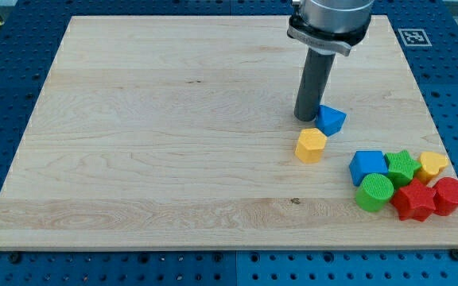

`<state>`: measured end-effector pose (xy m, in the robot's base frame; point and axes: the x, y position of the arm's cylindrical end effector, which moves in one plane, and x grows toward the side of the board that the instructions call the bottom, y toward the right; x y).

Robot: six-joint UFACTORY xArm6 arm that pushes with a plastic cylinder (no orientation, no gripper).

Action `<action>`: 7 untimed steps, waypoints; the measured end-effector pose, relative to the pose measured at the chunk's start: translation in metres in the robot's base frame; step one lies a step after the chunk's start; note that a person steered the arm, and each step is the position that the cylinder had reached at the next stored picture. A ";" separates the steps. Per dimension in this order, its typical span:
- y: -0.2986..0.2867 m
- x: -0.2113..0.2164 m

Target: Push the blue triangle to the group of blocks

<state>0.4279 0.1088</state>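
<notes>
The blue triangle (331,120) lies on the wooden board (173,143) at the view's right of centre. My tip (306,118) stands just to its left, touching or nearly touching it. A yellow hexagon block (311,145) lies just below the tip and the triangle. The group of blocks sits at the view's lower right: a blue cube (368,167), a green star (403,166), a yellow heart-like block (432,165), a green cylinder (374,192), a red star (413,199) and a red block (450,195).
The board's right edge (444,135) runs close beside the group. A fiducial marker (413,36) sits off the board at the view's upper right. Blue perforated table surface (6,95) surrounds the board.
</notes>
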 end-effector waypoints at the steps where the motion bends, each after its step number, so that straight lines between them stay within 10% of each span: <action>1: 0.007 0.010; 7: 0.087 0.000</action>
<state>0.4280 0.1958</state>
